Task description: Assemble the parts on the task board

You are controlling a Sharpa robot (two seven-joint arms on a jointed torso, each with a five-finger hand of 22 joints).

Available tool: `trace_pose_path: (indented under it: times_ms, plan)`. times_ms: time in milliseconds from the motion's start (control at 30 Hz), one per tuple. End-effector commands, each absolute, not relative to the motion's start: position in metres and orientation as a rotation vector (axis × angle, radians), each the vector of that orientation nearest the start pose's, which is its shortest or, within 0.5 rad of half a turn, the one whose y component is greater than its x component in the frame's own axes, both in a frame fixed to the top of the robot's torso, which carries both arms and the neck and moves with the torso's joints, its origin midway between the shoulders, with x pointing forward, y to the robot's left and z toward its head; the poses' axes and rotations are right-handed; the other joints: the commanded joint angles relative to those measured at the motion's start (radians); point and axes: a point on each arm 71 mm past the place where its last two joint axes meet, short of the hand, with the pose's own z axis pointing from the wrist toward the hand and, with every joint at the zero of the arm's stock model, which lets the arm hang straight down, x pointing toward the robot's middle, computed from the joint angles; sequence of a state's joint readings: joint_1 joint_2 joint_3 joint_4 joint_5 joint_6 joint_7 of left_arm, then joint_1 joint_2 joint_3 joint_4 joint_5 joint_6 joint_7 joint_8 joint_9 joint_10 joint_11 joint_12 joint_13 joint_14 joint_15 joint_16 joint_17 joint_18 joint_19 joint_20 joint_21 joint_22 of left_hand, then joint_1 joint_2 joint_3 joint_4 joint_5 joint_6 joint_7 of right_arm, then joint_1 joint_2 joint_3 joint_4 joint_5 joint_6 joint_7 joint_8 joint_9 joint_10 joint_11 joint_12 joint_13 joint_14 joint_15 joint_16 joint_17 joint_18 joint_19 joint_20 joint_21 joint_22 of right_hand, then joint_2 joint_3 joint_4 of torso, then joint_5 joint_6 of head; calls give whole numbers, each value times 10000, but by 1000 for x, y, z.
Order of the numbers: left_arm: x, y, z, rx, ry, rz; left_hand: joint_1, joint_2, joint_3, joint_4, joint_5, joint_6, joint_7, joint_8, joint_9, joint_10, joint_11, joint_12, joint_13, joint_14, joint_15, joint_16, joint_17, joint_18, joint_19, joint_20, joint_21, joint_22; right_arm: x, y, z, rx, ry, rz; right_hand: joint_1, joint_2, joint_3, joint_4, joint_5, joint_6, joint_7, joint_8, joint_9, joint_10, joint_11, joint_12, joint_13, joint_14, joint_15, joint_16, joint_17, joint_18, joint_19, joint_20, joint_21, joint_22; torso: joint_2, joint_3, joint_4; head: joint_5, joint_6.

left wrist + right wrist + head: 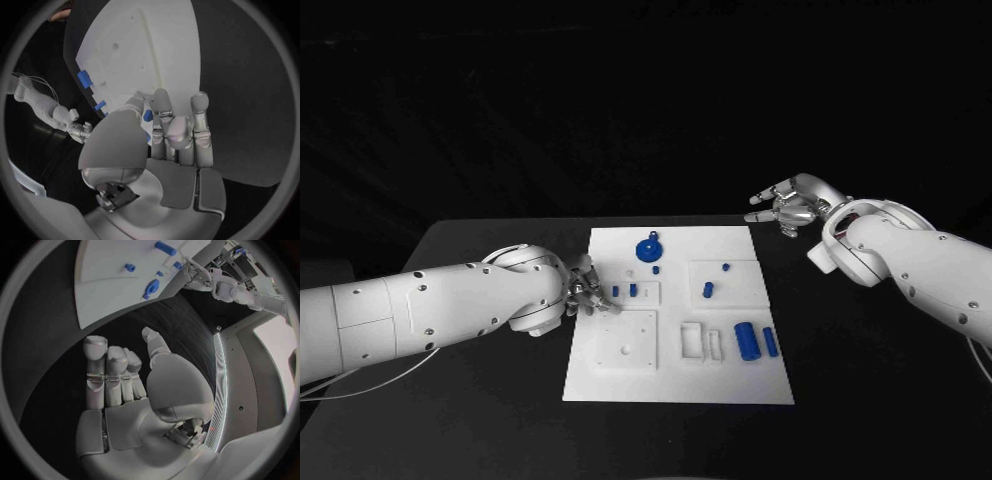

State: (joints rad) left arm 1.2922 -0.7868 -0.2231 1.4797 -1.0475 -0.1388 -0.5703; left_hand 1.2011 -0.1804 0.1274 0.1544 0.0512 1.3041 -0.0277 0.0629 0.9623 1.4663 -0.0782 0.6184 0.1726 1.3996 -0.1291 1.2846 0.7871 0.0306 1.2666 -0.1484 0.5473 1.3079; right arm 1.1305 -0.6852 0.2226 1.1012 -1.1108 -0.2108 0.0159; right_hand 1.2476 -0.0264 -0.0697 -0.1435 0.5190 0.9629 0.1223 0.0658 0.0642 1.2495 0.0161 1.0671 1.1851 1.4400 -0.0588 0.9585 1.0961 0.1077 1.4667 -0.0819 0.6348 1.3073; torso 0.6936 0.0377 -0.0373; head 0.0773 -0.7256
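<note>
While the white task board point(678, 385) is lying in the middle of the black desk point(488, 420) with its long axis running away from the robot, the left robot hand point(589, 287) is hovering at the board's left edge, beside a raised oblong block with two small blue parts point(625, 290) standing upright in it. The left wrist view is showing this robot hand point(178, 132) with its fingers point(200, 120) bent over the board point(144, 45), and nothing is sitting in them; whether the fingertips are touching the board I cannot tell. The right robot hand point(790, 208) is hanging over the desk just beyond the board's far right corner, well apart from the parts. In the right wrist view its fingers point(97, 365) are standing straight and spread a little, with the palm bare, so this robot hand point(134, 382) is holding nothing.

On the board, a round blue part with a small tab point(649, 247) is lying near the far edge. A short blue part point(708, 290) is lying in the right-hand raised block, its long axis pointing roughly away from the robot. Nearer the robot, two longer blue parts point(756, 341) are lying side by side at the right, both with their long axes along the board's length.
</note>
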Motion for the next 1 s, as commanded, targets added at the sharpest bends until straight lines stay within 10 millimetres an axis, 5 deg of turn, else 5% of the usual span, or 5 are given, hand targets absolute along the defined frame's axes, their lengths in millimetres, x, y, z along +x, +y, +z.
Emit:
trace_pose_path:
  times_ms: [33,267,567,800,1000]
  plan:
    - [480,215,-233,-3540,21647,-3747,217,104,-22,-280,-19,-490,167,21,-562,319,167,-515,-125,-521,64,-602,-984,-173,-260,55,-246,18,569,-258,-169,3523,16314,7677,-55,2,40,7,60,70,20,-32,4,-15,-25,-28,-12,9,-18,-60,-15,174,500,29,-25,422,1,-9,-9,-7,21]
    - [486,211,-206,-4082,20350,-5632,1112,689,-301,-1473,638,-1450,721,68,-4132,-637,525,-2784,-621,-1846,546,-1935,-2235,-145,-939,496,-1665,-669,569,-260,-169,3554,16318,7633,-55,2,40,7,60,70,20,-32,4,-15,-25,-28,-12,9,-18,-60,-15,174,500,29,-25,422,-3,1,-8,-18,48]
    - [502,204,-172,-4188,18075,-7769,1911,882,781,-2516,3017,-1630,1218,50,-7161,-1306,1064,-5073,-1098,-2306,1007,-4274,-3723,108,-1286,935,-3163,-1586,570,-259,-171,3579,16315,7654,-77,-3,35,19,72,72,19,-31,4,-48,-25,-75,-45,-1,-17,-82,-26,176,495,31,-55,407,5,1,-24,-19,105]
    - [514,185,-164,-2694,17351,-8173,2073,1150,1057,-3195,2852,-1576,1320,37,-8314,-1645,1284,-5544,-1112,-2252,1099,-4502,-3806,342,-1583,1022,-2880,-476,570,-258,-171,3610,16265,7721,-79,-21,76,19,94,184,-27,-25,7,-539,-106,-1860,-1811,-36,-71,-146,-51,135,487,-22,-177,379,3,3,-20,-9,105]
    - [527,165,-165,-1030,16915,-8087,2110,1278,1090,-3278,1726,-1810,1272,10,-8616,-2129,1403,-5569,-1125,-2108,1145,-4454,-3781,472,-1471,1091,-2864,-245,570,-255,-170,3619,16089,7872,-73,-14,217,-52,90,272,-52,-30,6,-673,-153,-3088,-3530,-268,-94,-783,-550,132,386,-43,-1019,159,16,2,-44,16,132]
